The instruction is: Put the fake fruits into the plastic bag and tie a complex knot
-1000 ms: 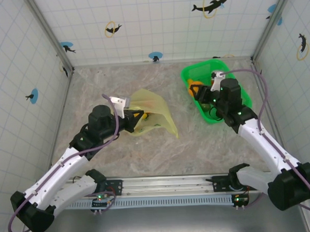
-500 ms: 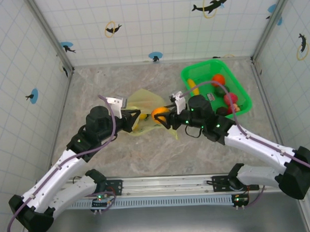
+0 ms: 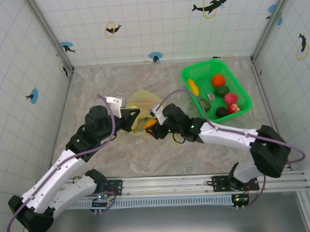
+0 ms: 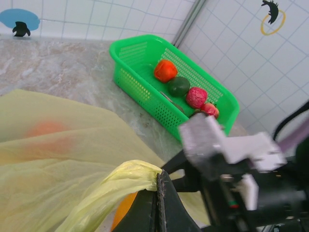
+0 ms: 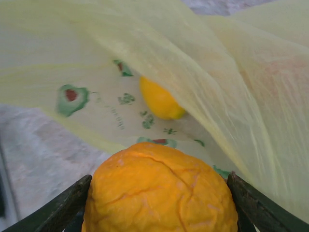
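Now the right claw [image 3: 150, 127] squeezes an orange fruit [image 5: 159, 193] at the mouth of the plastic bag [image 3: 142, 99]. The left claw [image 4: 160, 182] pinches the bag's edge tight. A yellow fruit [image 5: 161, 100] lies inside.

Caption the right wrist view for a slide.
Right tool grips a wrinkled orange plastic fruit before the translucent yellowish plastic bag.

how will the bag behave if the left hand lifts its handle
Probably floppy: the plastic bag drapes in soft folds, its handle bunched in the left hand. Likely light, being thin and translucent. The yellow fruit inside may roll.
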{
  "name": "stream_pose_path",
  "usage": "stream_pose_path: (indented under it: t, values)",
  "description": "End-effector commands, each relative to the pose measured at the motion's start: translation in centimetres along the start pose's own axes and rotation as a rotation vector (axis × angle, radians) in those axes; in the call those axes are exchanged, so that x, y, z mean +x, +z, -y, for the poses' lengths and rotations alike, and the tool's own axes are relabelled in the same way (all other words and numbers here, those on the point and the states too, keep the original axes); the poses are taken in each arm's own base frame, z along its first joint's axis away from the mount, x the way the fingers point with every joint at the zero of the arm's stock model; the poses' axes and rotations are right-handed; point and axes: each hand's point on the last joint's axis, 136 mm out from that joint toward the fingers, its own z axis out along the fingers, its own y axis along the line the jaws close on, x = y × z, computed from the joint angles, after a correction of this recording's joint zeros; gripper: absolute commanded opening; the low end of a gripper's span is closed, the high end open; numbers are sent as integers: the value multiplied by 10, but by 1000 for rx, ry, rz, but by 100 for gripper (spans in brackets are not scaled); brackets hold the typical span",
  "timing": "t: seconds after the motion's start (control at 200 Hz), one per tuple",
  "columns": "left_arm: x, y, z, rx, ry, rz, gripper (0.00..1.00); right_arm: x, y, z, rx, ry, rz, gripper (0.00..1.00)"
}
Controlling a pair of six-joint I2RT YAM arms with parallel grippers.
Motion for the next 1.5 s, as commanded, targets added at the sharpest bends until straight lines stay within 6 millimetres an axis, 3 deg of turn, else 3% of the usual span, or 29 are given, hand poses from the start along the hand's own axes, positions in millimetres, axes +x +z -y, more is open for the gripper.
stream_pose_path:
  t: [0.0,0.165,0.28,0.32,0.38,0.415,0.54,0.741,0.901,1.081,1.201,1.366,1.496]
  values:
    - [-17,-9,10,29,44,43,0,-46,15,14,83,25,132,56]
    - [-20,-11,11,28,58,51,0,-78,48,14,72,102,200,56]
    - [-23,-13,9,10,66,62,0,-94,70,-7,-56,175,232,58]
    - [-24,-14,8,-1,66,66,0,-95,79,-17,-124,200,228,66]
    - [-26,-15,5,-18,67,73,0,-96,84,-29,-200,242,229,86]
    - [-26,-15,4,-23,71,74,0,-94,87,-32,-227,260,222,90]
    - [-25,-14,4,-24,77,69,0,-87,87,-27,-234,290,216,91]
    - [-23,-13,3,-26,80,63,0,-83,69,-10,-193,304,236,91]
    - [-23,-12,3,-22,78,64,0,-82,48,9,-132,324,271,78]
    - [-22,-12,3,-23,76,62,0,-83,24,17,-51,284,294,38]
    - [-23,-12,3,-22,73,64,0,-90,1,17,-36,259,326,19]
    - [-24,-14,4,-17,71,71,0,-100,-39,23,-4,244,391,15]
    - [-26,-16,6,-15,73,78,0,-103,-70,48,60,278,425,21]
